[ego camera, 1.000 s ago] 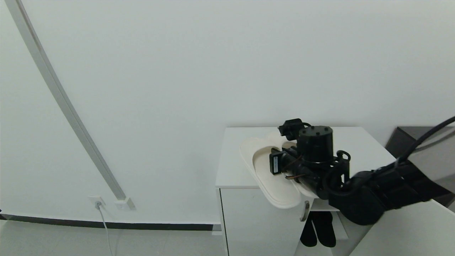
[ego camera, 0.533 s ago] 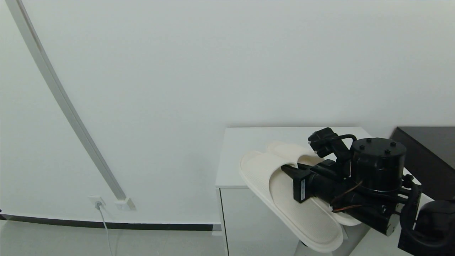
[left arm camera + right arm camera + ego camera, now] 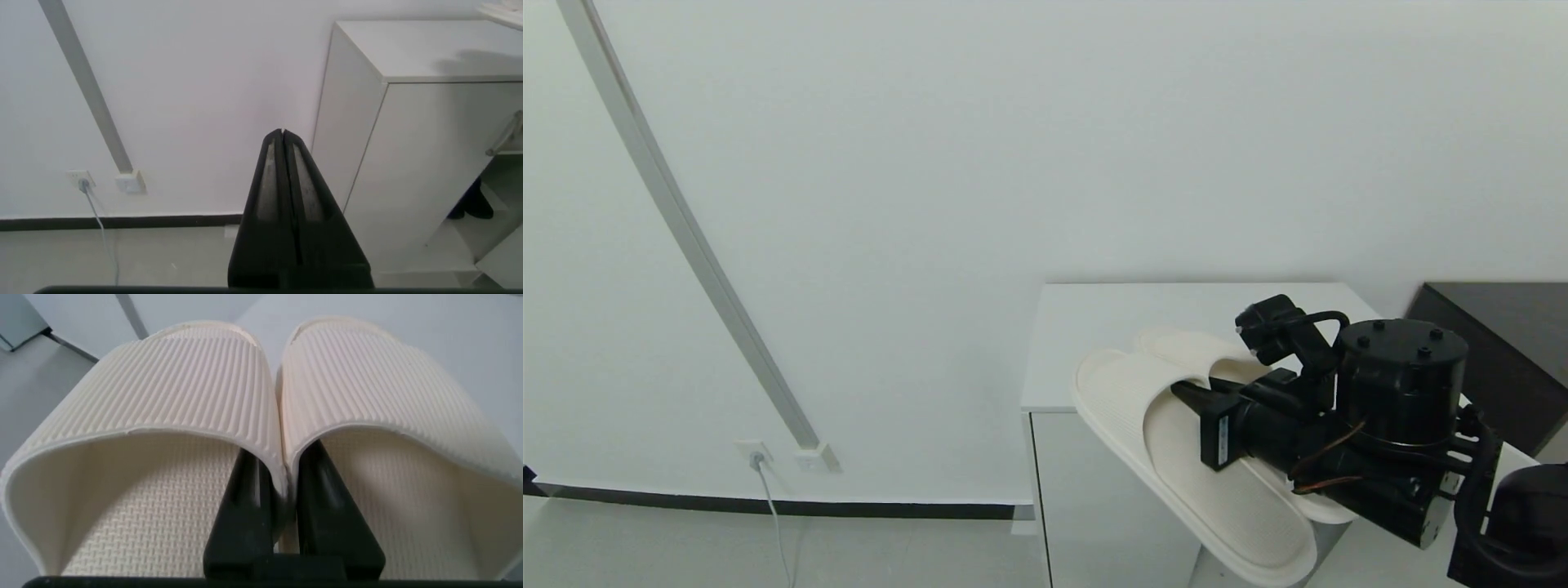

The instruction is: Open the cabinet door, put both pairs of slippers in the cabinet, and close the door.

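Jutting out level before the cabinet's [image 3: 1094,343] top front edge, the right gripper [image 3: 282,469] pinches both white slippers [image 3: 1217,482] by their adjoining inner walls, aloft. The left gripper [image 3: 283,139] hangs nearby, fingers pressed together.

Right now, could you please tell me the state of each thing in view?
cabinet: open, inside showing.
black slippers: on a shelf inside the cabinet.
white slippers: clamped together as a pair, held up, tilted.
right gripper: shut on the white slippers' inner walls.
left gripper: shut, empty.
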`<state>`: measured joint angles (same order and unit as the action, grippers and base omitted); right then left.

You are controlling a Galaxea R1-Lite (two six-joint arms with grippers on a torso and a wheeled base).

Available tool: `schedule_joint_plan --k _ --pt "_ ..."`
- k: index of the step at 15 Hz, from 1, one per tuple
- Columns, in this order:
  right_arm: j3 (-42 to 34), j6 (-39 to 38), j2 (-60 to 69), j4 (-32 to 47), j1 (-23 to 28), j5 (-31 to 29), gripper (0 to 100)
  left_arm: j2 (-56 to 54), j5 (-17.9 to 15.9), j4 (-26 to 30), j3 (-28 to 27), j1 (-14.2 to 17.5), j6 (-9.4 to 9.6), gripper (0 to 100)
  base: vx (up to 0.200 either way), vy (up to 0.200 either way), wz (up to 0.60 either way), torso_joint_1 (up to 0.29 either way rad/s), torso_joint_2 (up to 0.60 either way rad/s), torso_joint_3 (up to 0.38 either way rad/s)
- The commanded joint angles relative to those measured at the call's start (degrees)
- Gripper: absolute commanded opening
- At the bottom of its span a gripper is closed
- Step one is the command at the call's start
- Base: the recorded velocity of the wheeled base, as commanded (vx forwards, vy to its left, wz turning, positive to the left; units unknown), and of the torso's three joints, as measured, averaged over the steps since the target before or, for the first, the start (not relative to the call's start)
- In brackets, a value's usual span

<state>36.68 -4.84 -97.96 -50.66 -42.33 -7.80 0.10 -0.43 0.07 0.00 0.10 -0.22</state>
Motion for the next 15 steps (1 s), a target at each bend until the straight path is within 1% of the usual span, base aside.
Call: schedule_joint_plan --k 1,6,15 --pt "-0.29 0.09 -0.03 0.04 -0.21 -0.02 0 -0.01 0.08 0.01 0.00 -0.01 -0.04 0 -0.200 0.000 0.00 -0.022 -0.02 0.007" --pt "-0.73 0.01 0.14 -0.05 -0.65 -0.02 0 -0.01 0.08 0.01 0.00 -0.01 -0.13 0 -0.200 0.000 0.00 0.000 0.00 0.003" --pt "-0.82 0.09 -0.65 0.04 -1.00 -0.02 0 -0.01 0.08 0.01 0.00 -0.01 -0.13 0 0.000 0.000 0.00 0.000 0.00 0.000"
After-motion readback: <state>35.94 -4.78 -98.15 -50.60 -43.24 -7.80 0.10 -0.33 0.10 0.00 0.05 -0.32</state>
